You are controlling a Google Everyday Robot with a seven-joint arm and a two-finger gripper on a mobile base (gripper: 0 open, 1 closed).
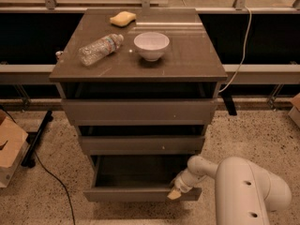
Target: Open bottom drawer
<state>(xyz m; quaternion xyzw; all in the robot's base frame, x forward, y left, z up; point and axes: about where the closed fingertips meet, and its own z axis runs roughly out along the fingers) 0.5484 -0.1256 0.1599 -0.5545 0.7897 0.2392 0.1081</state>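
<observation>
The bottom drawer is the lowest of three grey-brown handleless fronts in a small cabinet. It stands pulled out, its dark shallow inside showing. My gripper is at the right part of the drawer's front edge, its pale tip over the top rim. My white arm comes in from the lower right.
The middle drawer and top drawer sit above it. On the cabinet top are a plastic bottle, a white bowl and a yellow sponge. A cardboard box and black cable lie on the left floor.
</observation>
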